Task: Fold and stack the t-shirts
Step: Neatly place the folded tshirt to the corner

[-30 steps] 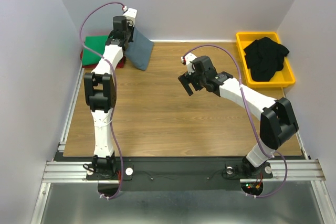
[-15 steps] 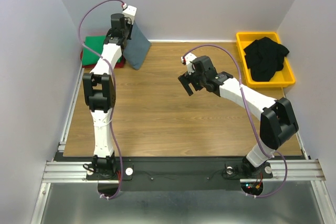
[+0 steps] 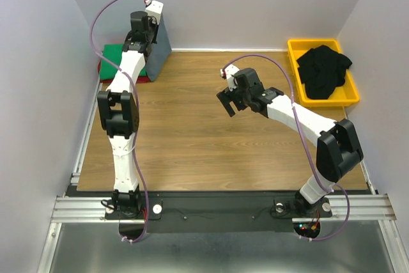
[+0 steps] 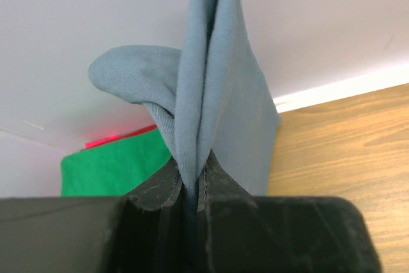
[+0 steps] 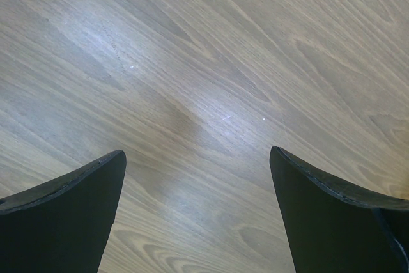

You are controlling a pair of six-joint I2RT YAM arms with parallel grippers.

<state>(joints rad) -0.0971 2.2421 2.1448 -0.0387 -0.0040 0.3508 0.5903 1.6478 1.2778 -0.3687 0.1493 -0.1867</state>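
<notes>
Spreading from 6 to 12 o'clock, the brown wooden table (image 3: 192, 139) carried a yellow plastic bin (image 3: 293, 55) of black t-shirts (image 3: 324, 71) at 2 o'clock. At 11 o'clock, by the back wall, the left gripper (image 4: 192, 174) clenched the slate blue-grey cloth t-shirt (image 4: 223, 94) beside the green t-shirt (image 4: 115, 167); its wrist view showed that pinch. The right gripper (image 5: 197, 153) gaped over central wood, well apart from every edge.

A rectangular yellow plastic bin (image 3: 329, 101) stands on the brown wood-grain tabletop (image 3: 192, 145), well off to the right of the right gripper (image 3: 225, 103) and slightly beyond it. The same wood surface lies directly below that gripper.
</notes>
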